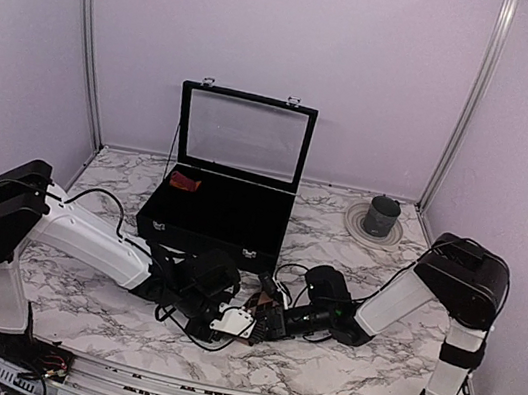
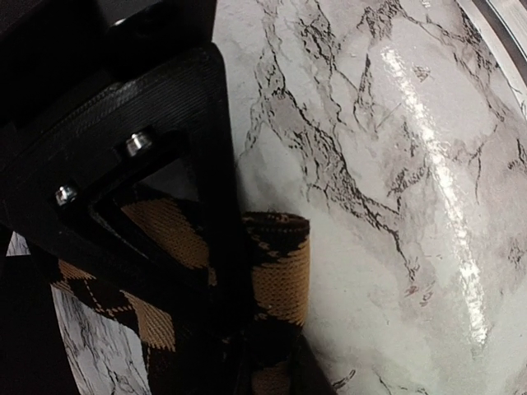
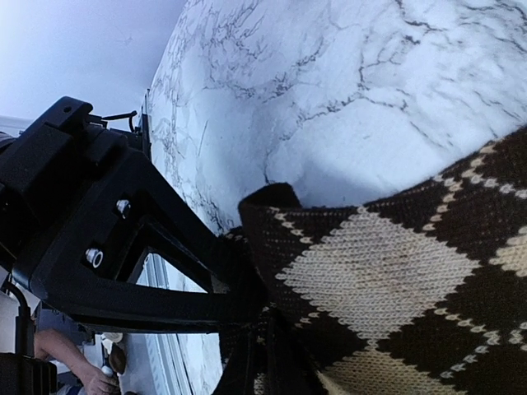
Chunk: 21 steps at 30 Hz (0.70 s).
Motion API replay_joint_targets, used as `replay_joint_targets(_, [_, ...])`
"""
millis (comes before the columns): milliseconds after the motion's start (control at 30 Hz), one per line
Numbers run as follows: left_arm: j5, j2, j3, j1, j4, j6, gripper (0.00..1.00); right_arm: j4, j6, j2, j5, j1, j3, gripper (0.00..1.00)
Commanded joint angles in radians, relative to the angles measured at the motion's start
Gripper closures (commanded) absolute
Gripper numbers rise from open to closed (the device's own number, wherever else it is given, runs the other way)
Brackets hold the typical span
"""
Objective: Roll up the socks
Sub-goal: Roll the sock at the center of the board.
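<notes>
The dark argyle sock (image 1: 258, 310) hangs between my two grippers low over the marble table (image 1: 92, 316), near the front middle. In the left wrist view a tan-and-black fold of the sock (image 2: 280, 271) runs down into my left gripper (image 2: 272, 374), which is shut on it. From the right wrist the same sock (image 3: 387, 271) fills the lower right and goes into my right gripper (image 3: 268, 362), also shut on it. From above, the left gripper (image 1: 241, 323) and right gripper (image 1: 270, 320) almost touch. A small red bundle (image 1: 184, 181), perhaps the other sock, lies in the case.
A black case (image 1: 224, 221) with its glass lid (image 1: 244, 133) raised stands just behind the grippers. A dark cup (image 1: 382, 215) sits on a plate (image 1: 356, 223) at the back right. Purple walls and metal posts close in the table.
</notes>
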Motion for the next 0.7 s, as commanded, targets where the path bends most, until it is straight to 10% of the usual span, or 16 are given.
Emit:
replay_joint_targets(0, [0.011,0.052,0.015,0.021,-0.140,-0.012,0.93,-0.212,-0.042,0.004,0.086,-0.017,-0.091,0.86])
replay_joint_targets(500, [0.297,0.129,0.227,0.054,-0.529,-0.063,1.00,-0.356,-0.320,-0.619,0.535,-0.016,-0.239,0.61])
replay_joint_targets(567, [0.329,0.150,0.262,0.056,-0.575,-0.076,1.00,-0.359,-0.348,-0.719,0.607,-0.015,-0.274,0.47])
replay_joint_targets(633, [0.361,0.182,0.301,0.061,-0.630,-0.087,1.00,-0.367,-0.377,-0.817,0.672,-0.012,-0.308,0.02])
replay_joint_targets(667, [0.366,0.196,0.315,0.062,-0.647,-0.094,1.00,-0.365,-0.396,-0.862,0.689,-0.008,-0.323,0.00])
